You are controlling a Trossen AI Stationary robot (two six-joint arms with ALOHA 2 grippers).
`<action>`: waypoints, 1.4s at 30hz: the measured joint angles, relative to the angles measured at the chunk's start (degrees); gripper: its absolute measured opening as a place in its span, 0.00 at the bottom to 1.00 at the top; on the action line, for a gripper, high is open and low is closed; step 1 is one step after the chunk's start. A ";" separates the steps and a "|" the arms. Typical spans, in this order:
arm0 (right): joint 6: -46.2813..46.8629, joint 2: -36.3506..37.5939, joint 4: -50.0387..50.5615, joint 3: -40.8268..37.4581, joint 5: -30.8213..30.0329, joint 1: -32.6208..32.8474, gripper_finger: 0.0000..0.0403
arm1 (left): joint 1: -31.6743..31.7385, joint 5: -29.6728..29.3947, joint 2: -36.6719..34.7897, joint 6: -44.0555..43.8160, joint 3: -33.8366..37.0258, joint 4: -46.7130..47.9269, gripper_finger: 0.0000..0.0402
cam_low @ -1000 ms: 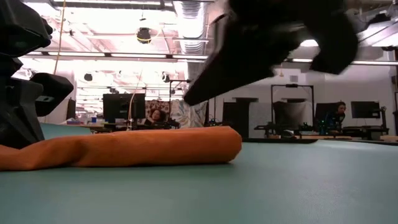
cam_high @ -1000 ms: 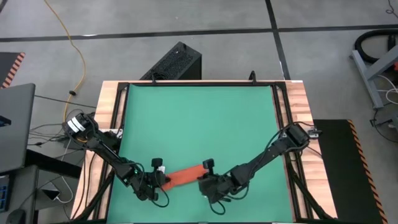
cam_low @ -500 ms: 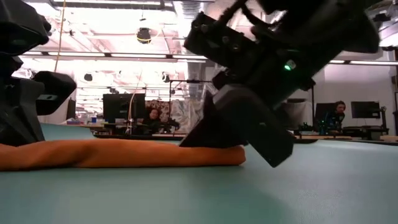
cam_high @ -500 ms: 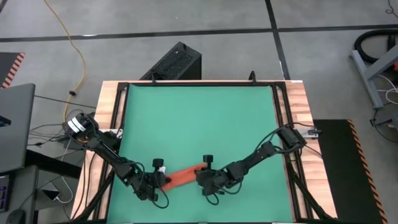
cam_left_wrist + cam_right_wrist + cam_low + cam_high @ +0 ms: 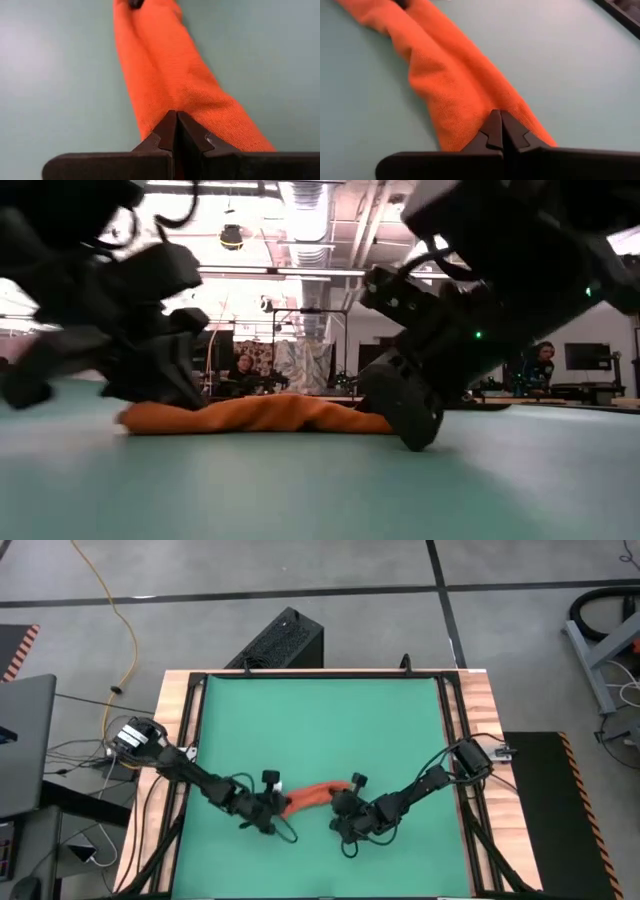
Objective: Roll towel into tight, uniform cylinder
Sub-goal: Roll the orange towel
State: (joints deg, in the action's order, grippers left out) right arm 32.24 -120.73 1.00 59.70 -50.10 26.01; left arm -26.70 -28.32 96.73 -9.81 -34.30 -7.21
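Towel [image 5: 318,794], orange-red, rolled, lying on the green mat [image 5: 320,720] covering the table, left gripper [image 5: 278,806] and right gripper [image 5: 340,808] each resting on one end, fingers [image 5: 172,131] pressed together.

Even, bright overhead light gives the green mat [image 5: 320,740] soft, faint shadows from above, while at table height the ceiling lamps [image 5: 250,275] glare white, both near arms blur dark, and the towel [image 5: 250,415] looks soft.
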 joint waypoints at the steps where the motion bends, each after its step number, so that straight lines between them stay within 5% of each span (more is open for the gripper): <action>1: 1.33 -0.02 -0.32 -0.59 -1.18 -0.13 0.01 | 1.36 -0.04 0.00 1.75 0.00 -0.11 0.00; 10: 0.78 -0.02 -1.49 -2.07 -2.54 -3.09 0.01 | 14.57 2.48 -1.25 13.06 0.13 -1.45 0.00; 21: -0.45 -0.02 -1.82 -2.07 -2.37 -3.57 0.02 | 15.73 5.10 -17.89 4.56 0.44 6.48 0.00; 27: -0.64 -0.02 -1.94 -2.07 -2.39 -3.62 0.02 | 10.21 -1.58 -20.70 -5.16 11.35 -24.64 0.00; 32: -2.01 -0.02 -2.74 -2.09 -2.38 -3.67 0.02 | 5.75 -11.18 -13.37 -8.99 20.04 -49.29 0.00; 42: -2.31 -0.02 -3.07 -2.11 -2.36 -3.70 0.02 | 4.99 -14.38 5.03 -17.96 15.99 -53.05 0.00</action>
State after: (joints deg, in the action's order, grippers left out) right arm 29.93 -120.75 -2.08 57.58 -52.46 22.31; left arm -21.71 -42.70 101.75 -27.77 -18.31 -60.26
